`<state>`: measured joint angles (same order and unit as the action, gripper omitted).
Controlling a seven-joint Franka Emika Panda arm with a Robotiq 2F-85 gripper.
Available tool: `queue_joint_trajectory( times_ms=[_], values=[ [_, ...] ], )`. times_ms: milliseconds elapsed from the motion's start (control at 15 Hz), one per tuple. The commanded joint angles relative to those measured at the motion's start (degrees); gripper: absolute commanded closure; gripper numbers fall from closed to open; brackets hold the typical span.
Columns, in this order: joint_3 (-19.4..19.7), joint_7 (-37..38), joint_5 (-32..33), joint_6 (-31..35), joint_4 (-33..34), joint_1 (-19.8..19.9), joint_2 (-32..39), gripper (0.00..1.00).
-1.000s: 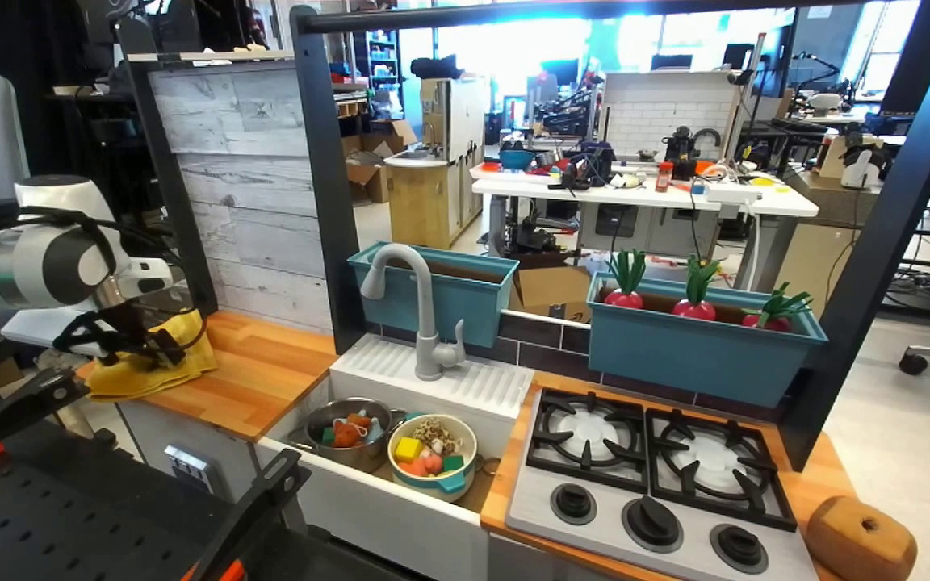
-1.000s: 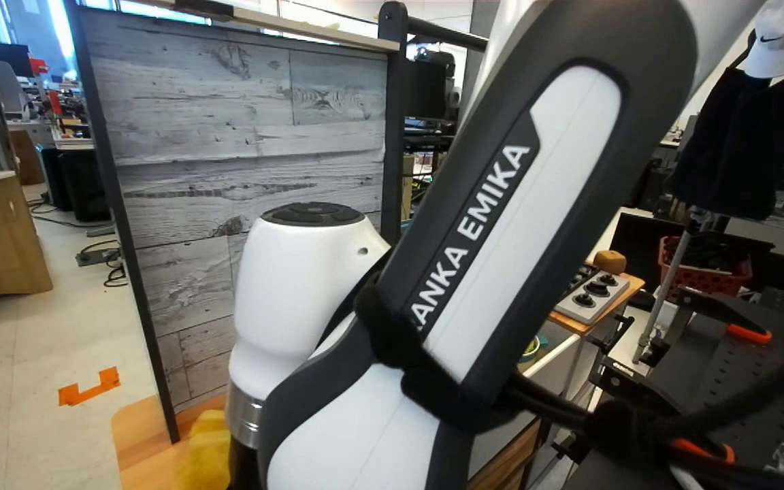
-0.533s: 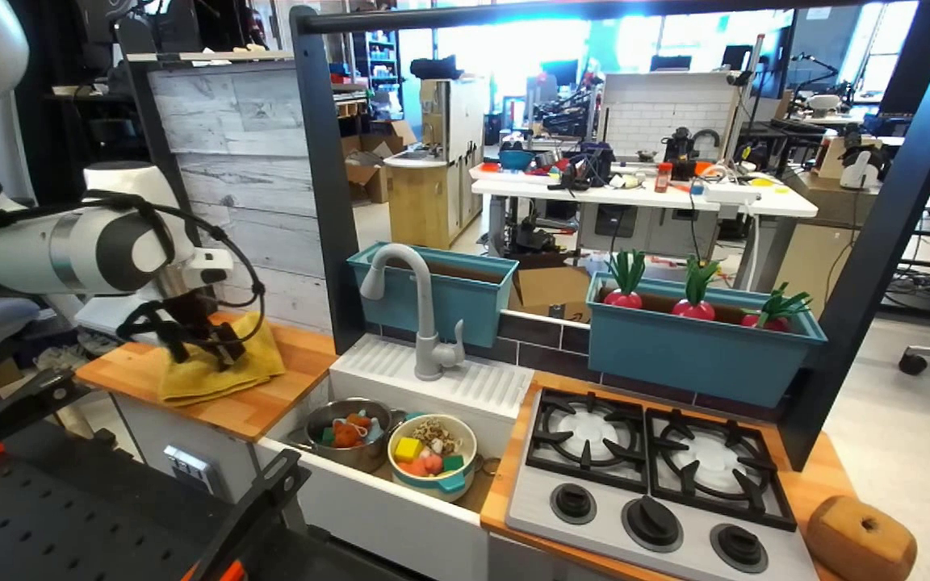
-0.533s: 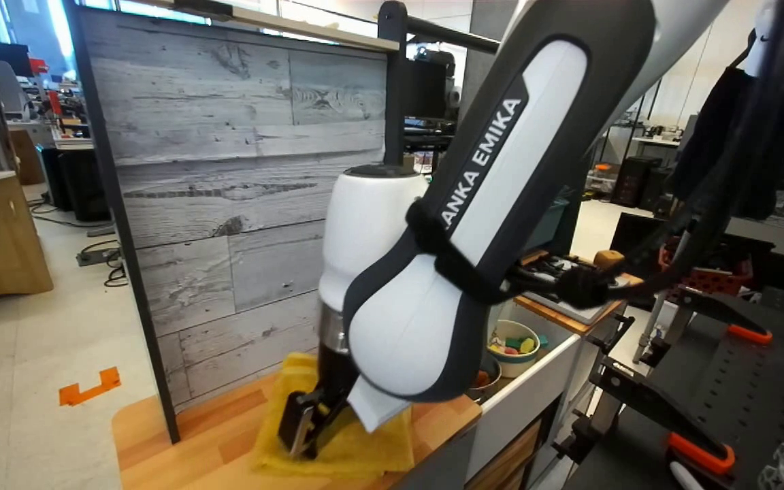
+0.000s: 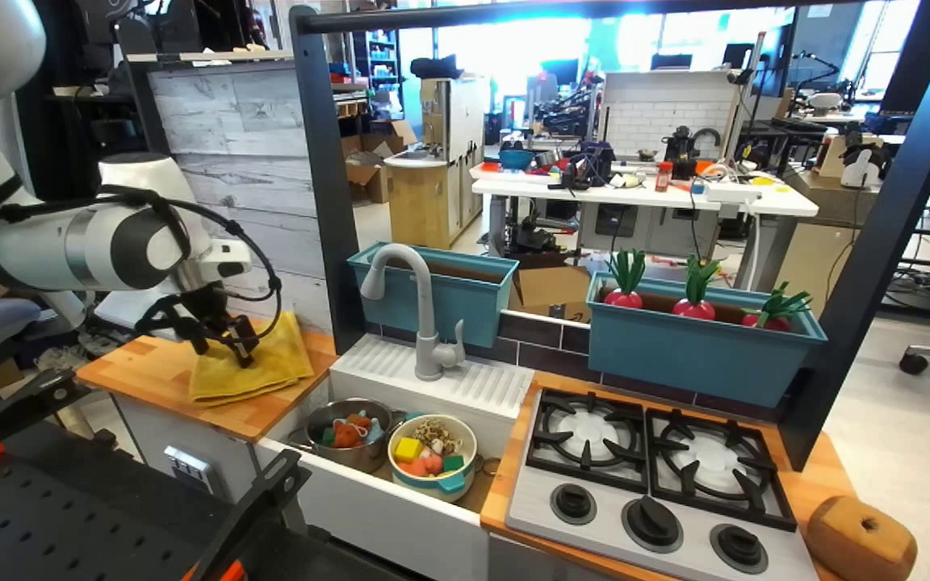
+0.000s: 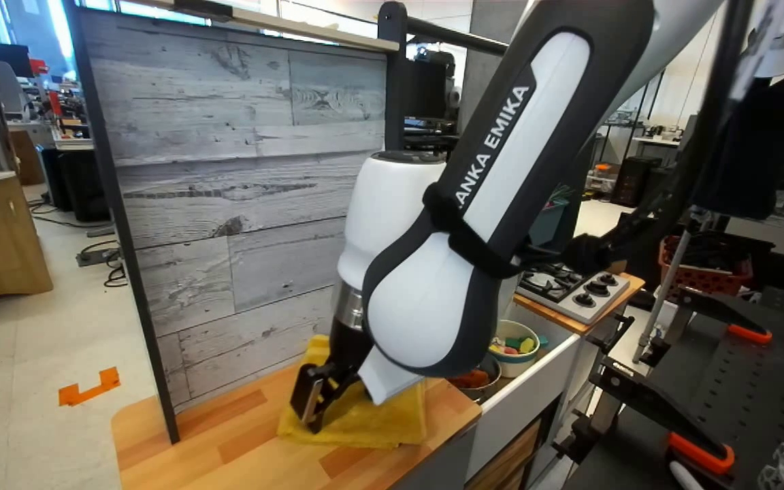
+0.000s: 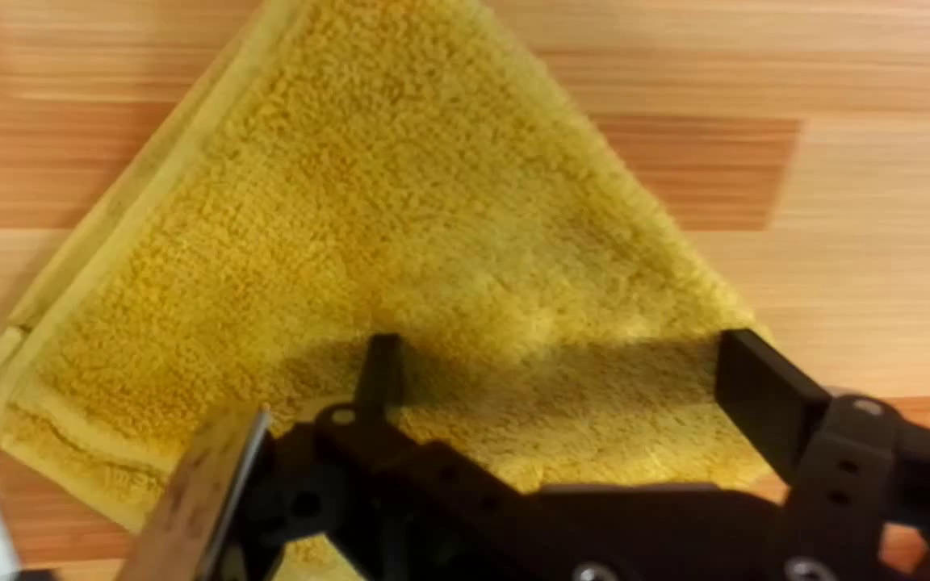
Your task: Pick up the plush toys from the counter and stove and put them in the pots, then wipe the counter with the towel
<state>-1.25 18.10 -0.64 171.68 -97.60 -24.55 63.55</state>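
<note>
The yellow towel lies folded on the tan wooden counter, left of the sink. Over it stands my gripper, pointing down, its tips at the cloth. In the wrist view the jaws are wide apart, towel under and between the fingers, with no fold pinched. Both pots sit in the sink: the steel pot has an orange plush toy and others; the cream pot has several, including a yellow plush toy. No toys show on the stove.
A grey faucet rises behind the sink. Teal planter boxes line the back. A wood-plank panel borders the counter. A brown block stands beyond the stove; a black pegboard table with clamps is in front.
My gripper and the towel have slid together across the counter towards the sink, more in the earlier half second than in the later. The jaws have stayed open.
</note>
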Motion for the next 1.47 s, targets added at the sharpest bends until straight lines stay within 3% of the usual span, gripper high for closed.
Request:
queue_joint_trajectory(
  times_ms=[0, 133, 267, 400, 600, 800, 933, 1200, 1400],
  values=[
    [-8.7, -4.1, -1.5, 5.2, 8.2, 1.5, 7.6, 0.00],
    [-13.4, -6.3, -1.3, 5.5, 11.0, 2.2, 10.2, 0.00],
    [-16.3, -6.5, -2.3, 1.4, 11.6, 3.1, 10.4, 0.00],
    [-13.8, -3.3, -4.9, -2.6, 10.4, 1.8, 8.3, 0.00],
    [-8.8, 0.2, -7.9, -7.9, 3.7, 3.2, 1.5, 0.00],
    [-1.4, 3.8, -8.1, -11.5, -1.7, 3.5, -4.4, 0.00],
    [1.7, 5.1, -7.2, -13.6, -1.7, 3.6, -5.5, 0.00],
    [-1.0, 3.1, -6.9, -17.6, 2.1, 4.8, -2.3, 0.00],
    [-2.9, 3.0, -5.9, -21.1, 5.3, 2.2, 1.9, 0.00]
  ],
)
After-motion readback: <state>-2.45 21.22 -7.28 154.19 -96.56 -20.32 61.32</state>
